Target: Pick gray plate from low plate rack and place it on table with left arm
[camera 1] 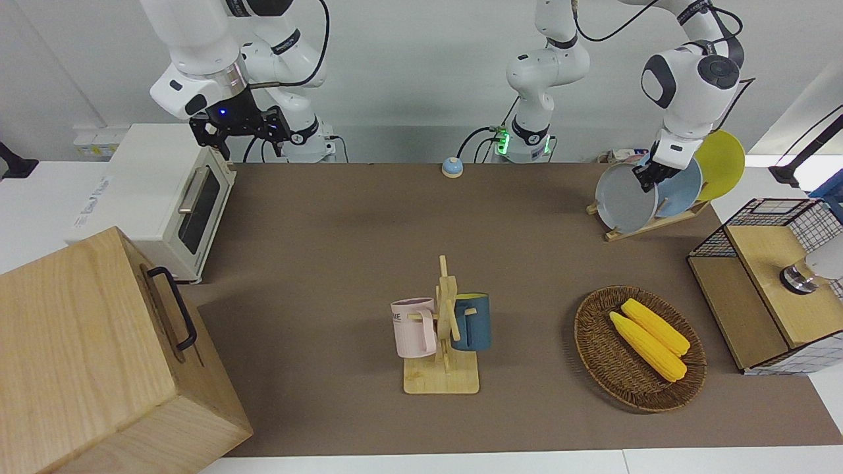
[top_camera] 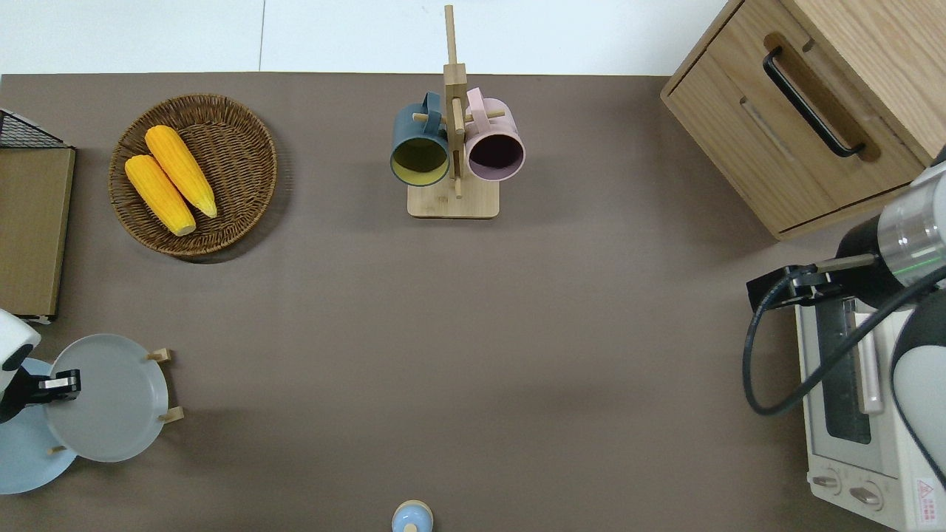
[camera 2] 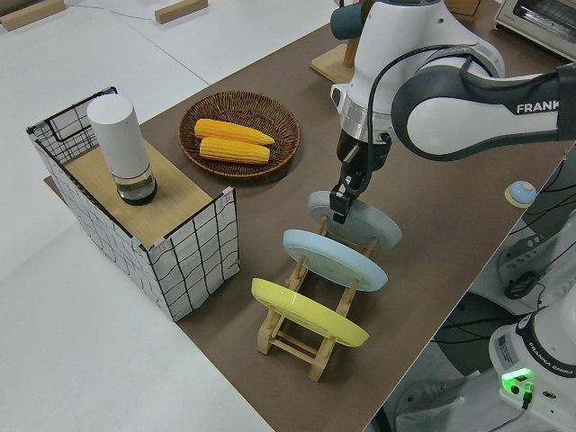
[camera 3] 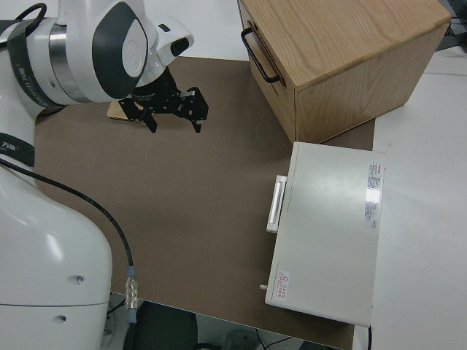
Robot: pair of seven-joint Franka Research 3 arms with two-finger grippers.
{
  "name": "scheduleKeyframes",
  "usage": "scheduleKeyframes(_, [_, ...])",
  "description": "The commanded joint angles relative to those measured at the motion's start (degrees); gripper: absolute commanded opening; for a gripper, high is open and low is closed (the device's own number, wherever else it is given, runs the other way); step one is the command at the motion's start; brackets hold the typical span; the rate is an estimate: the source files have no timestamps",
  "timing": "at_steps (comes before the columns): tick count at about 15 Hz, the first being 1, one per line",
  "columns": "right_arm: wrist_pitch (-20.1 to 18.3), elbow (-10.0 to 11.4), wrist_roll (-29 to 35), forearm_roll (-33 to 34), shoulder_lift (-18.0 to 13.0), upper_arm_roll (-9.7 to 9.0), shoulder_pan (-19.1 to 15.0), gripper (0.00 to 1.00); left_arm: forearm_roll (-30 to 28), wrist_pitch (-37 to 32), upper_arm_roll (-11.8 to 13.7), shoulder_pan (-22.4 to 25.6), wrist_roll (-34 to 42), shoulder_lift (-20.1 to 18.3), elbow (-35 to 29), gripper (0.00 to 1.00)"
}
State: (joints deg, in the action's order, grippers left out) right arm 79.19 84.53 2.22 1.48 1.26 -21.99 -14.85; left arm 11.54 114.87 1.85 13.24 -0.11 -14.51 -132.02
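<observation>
Left hand (camera 2: 341,203): clamped on upper rim of gray plate (camera 1: 625,197), plate leaning in low plate rack (camera 2: 310,335). Rack base plainly visible. Right hand (camera 3: 172,111): parked, fingers apart.

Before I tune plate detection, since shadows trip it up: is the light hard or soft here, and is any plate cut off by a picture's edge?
Front view: soft light, a faint shadow beside the gray plate on the brown mat. Overhead view: a soft shadow under the wicker basket; the light-blue plate is cut by the edge. Left side view: even light, all three plates whole, the yellow plate included.
</observation>
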Motion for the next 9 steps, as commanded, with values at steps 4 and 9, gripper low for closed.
scheduleKeyframes(4, [-0.62, -0.41, 0.68, 0.37, -0.12, -1.13, -1.32, 0.983, 0.76, -12.89, -0.97, -0.40, 0.38, -0.60, 9.13, 0.07])
scheduleKeyframes(9, [-0.62, -0.41, 0.68, 0.37, -0.12, -1.21, -1.32, 0.983, -2.38, -18.45, -1.76, -1.02, 1.34, -1.04, 13.54, 0.07])
